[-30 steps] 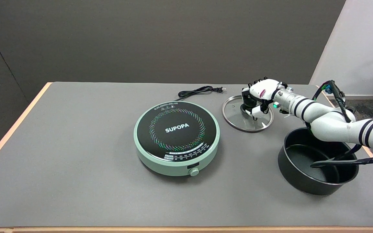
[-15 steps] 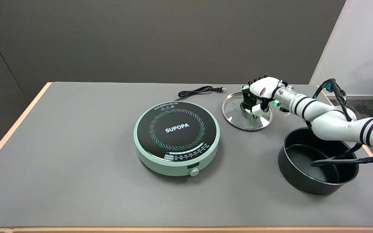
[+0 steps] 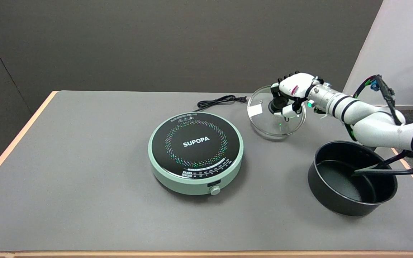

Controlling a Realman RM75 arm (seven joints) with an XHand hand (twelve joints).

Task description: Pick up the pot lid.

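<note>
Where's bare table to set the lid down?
Widest: left of the cooker, out to the table edge. Also the front strip below cooker and pot. Crowded: back right, where the right hand holds the lid, by the cord.

Right arm (image 3: 368, 120) reaching in from lower right above the pot (image 3: 351, 179), wrist level, right hand (image 3: 290, 95) fingers curled around pot lid (image 3: 274, 118) knob, holding it

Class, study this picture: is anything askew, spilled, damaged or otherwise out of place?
Only the glass pot lid sits askew: the robot hand grips its knob and holds it tilted above the table. The induction cooker and the black pot stand level, with nothing spilled or visibly damaged.
</note>
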